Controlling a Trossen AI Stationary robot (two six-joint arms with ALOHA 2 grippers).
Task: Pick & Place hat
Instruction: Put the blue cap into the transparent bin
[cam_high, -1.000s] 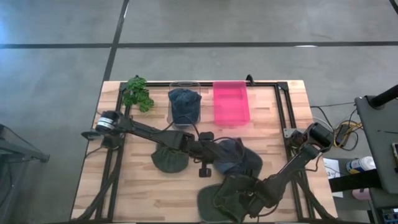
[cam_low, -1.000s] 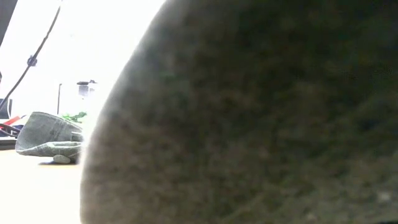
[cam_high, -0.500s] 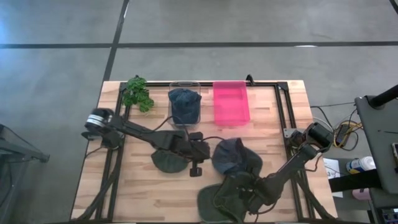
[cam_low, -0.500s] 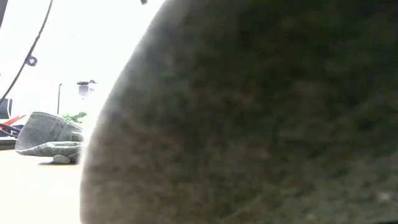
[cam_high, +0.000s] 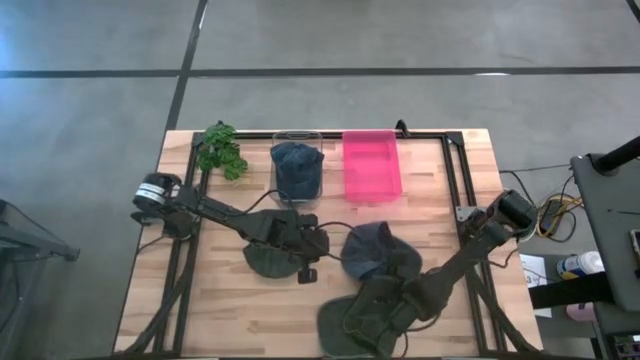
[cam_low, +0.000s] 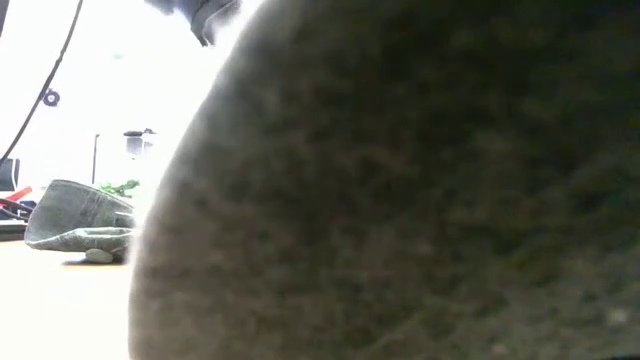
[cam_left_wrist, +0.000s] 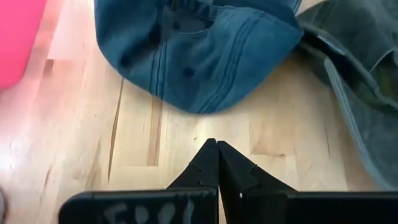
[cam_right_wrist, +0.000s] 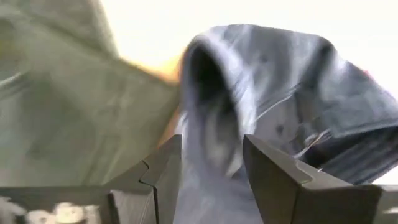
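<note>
Three hats lie on the wooden table. A blue hat (cam_high: 375, 248) lies in the middle, crown up. A dark green hat (cam_high: 268, 260) is to its left. An olive hat (cam_high: 345, 325) sits at the near edge and fills the low view (cam_low: 400, 200). My left gripper (cam_high: 303, 272) is shut and hovers between the dark green hat and the blue hat (cam_left_wrist: 199, 56), touching neither. My right gripper (cam_high: 385, 305) is open over the olive hat's far side. It faces the blue hat (cam_right_wrist: 280, 81), whose cloth shows in the gap between its fingers (cam_right_wrist: 211, 158). My right gripper comes slanting down from the table's right near side, with the blue hat's near edge (cam_right_wrist: 214, 134) showing between its open fingers. The view is blurred, and I cannot tell whether the fingers touch the cloth.
A clear bin (cam_high: 297, 165) holding another blue hat and a pink bin (cam_high: 372, 165) stand at the far edge. A green plant (cam_high: 222, 150) is at the far left. A black frame (cam_high: 462, 180) runs along the table's sides. Bare wood lies between the hats and the bins.
My left gripper, shut throughout, has drawn back from the blue hat toward the table's left and sunk lower. It now sits beside the dark green hat. The hats have stayed in place. My right gripper has shifted slightly toward the blue hat.
</note>
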